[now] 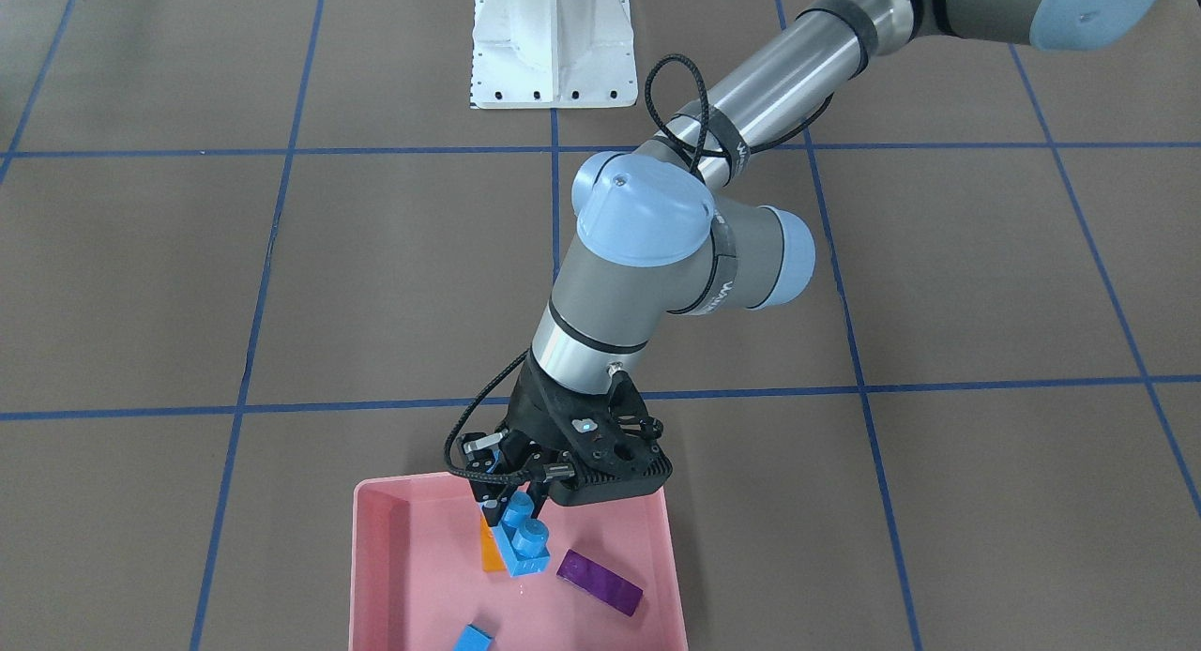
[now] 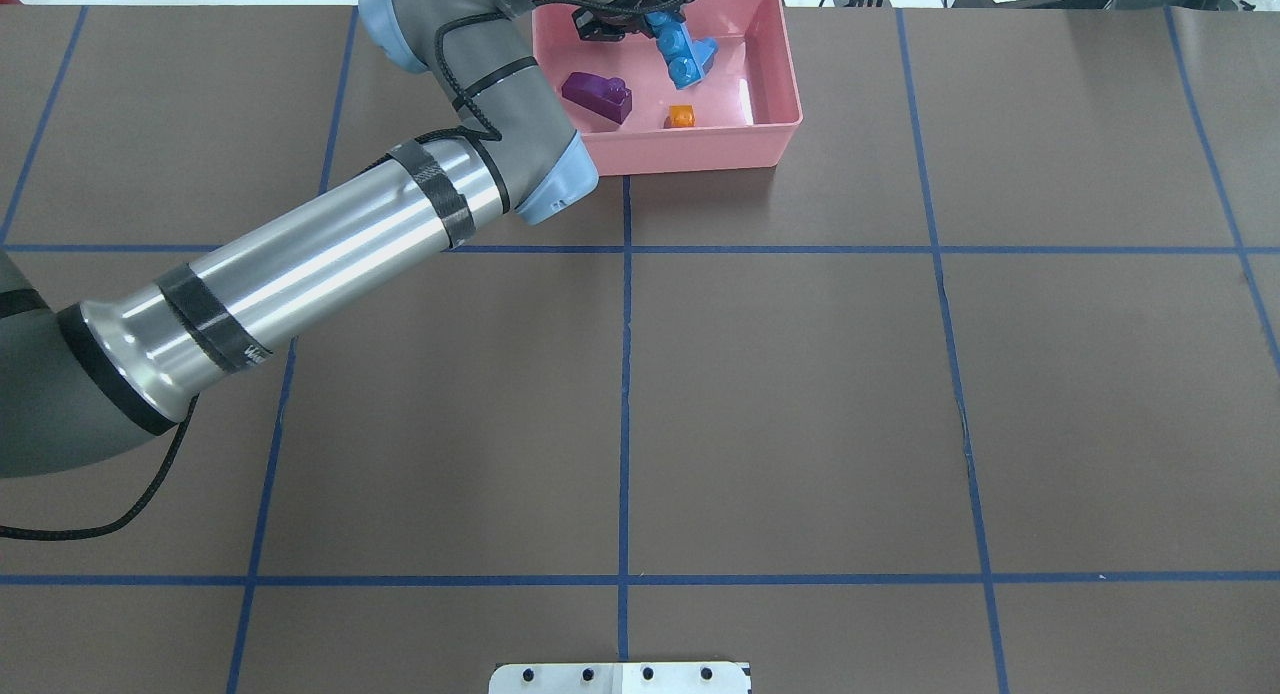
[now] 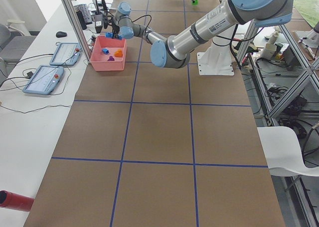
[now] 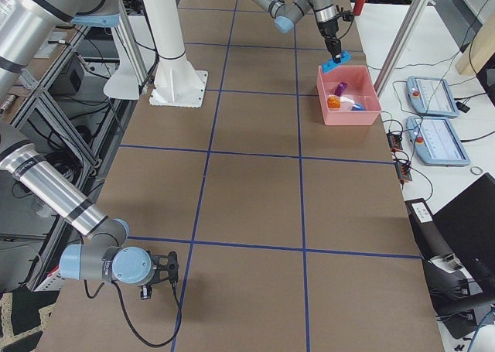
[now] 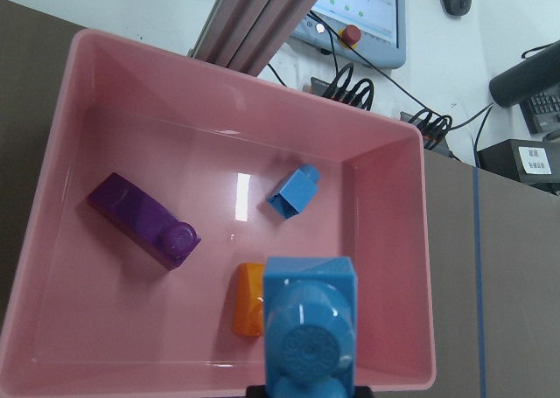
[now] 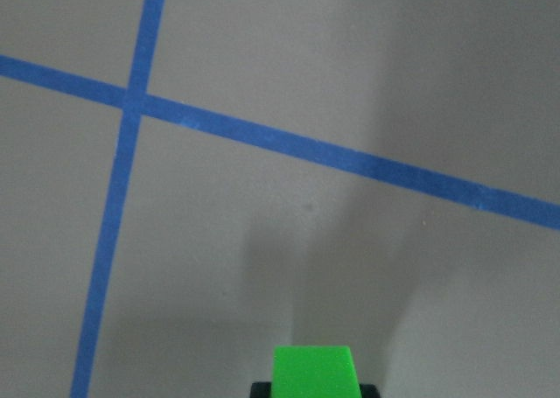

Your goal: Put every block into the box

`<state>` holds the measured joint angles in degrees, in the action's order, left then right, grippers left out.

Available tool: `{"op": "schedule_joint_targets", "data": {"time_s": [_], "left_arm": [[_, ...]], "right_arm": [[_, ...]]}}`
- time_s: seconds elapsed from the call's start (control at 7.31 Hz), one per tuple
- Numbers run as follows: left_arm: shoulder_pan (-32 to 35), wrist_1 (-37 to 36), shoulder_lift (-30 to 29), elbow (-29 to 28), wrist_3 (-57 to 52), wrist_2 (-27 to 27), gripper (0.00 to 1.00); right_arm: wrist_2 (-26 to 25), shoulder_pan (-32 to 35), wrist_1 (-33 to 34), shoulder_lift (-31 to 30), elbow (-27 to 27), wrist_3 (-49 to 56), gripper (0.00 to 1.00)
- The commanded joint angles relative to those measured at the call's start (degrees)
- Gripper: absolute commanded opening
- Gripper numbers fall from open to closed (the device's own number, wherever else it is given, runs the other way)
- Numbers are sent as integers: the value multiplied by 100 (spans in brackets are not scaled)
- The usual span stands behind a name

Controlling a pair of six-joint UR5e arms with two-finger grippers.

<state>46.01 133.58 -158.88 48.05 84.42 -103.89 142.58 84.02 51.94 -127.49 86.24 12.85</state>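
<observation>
Three bricks, purple (image 5: 144, 220), orange (image 5: 248, 299) and small blue (image 5: 294, 192), lie in the pink box (image 5: 385, 240) under the left gripper (image 1: 514, 503), clamped on the long blue brick (image 5: 309, 328); the right gripper (image 6: 313, 393) clamps the green brick (image 6: 312, 372).

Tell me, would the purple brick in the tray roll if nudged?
Probably slides, not rolls: the purple brick rests on a long flat face. Its glossy plastic and the shiny floor of the pink tray suggest little grip.

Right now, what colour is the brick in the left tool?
Blue. The brick shows best in the left wrist view, above the pink box.
</observation>
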Motion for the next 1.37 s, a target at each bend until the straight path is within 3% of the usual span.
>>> {"op": "schedule_joint_targets", "data": {"time_s": [0.0,0.27,0.41,0.55,0.82,0.96,1.23], "left_arm": [[-48,80,-47,-208,40,246,99],[-83,89,-38,-130,48,247,100],[-75,54,-20,-51,22,212,100],[-75,2,162,255,5,116,100],[170,-785,723,1210,-135,-761,100],[250,-1103,1179,1833,-458,-851,100],[714,-2495,2068,3204,-1379,-1281,100]], "right_arm": [[77,115,733,49,757,-1,0],[68,360,2959,669,2180,-1,0],[59,492,3867,1273,2447,-1,0],[-10,615,4642,2228,2424,-1,0],[-133,590,6155,4258,2170,-228,0],[-143,294,6187,5077,1951,-1030,0],[-221,-575,6109,6738,1259,-3007,0]]}}
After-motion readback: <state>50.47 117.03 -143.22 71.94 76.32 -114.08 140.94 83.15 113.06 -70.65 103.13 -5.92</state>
